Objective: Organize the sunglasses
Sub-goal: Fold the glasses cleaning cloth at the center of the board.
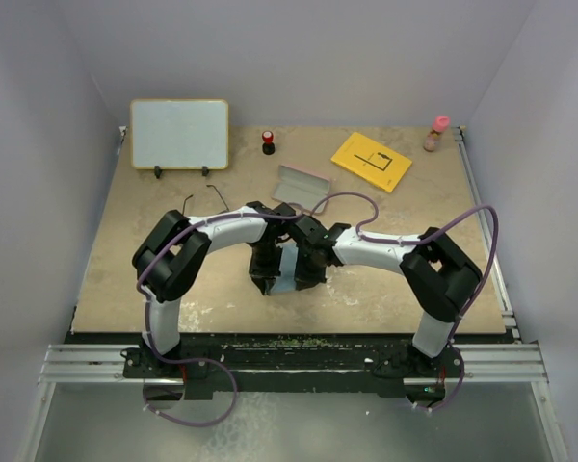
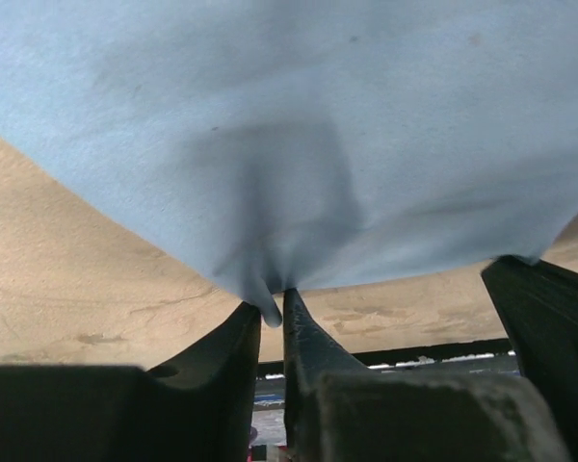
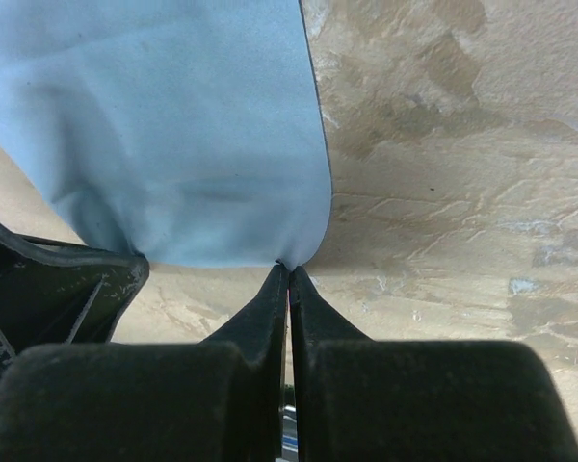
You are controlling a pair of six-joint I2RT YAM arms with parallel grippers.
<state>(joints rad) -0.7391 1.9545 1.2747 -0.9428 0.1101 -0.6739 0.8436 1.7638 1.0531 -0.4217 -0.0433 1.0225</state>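
Note:
The light blue cloth [image 1: 287,268] lies between both grippers on the middle of the table. My left gripper [image 2: 275,306] is shut on one pinched corner of the cloth [image 2: 299,125]. My right gripper [image 3: 289,268] is shut on another corner of the cloth [image 3: 173,125]. In the top view the left gripper [image 1: 268,277] and right gripper [image 1: 310,266] are close together. The sunglasses [image 1: 202,204], thin black wire, lie on the table behind the left arm, apart from both grippers. The pink case [image 1: 303,183] lies open behind the grippers.
A whiteboard [image 1: 178,135] stands at the back left. A small red and black object [image 1: 268,142], a yellow booklet [image 1: 371,161] and a pink-capped bottle [image 1: 436,133] sit along the back. White walls close in the table on three sides.

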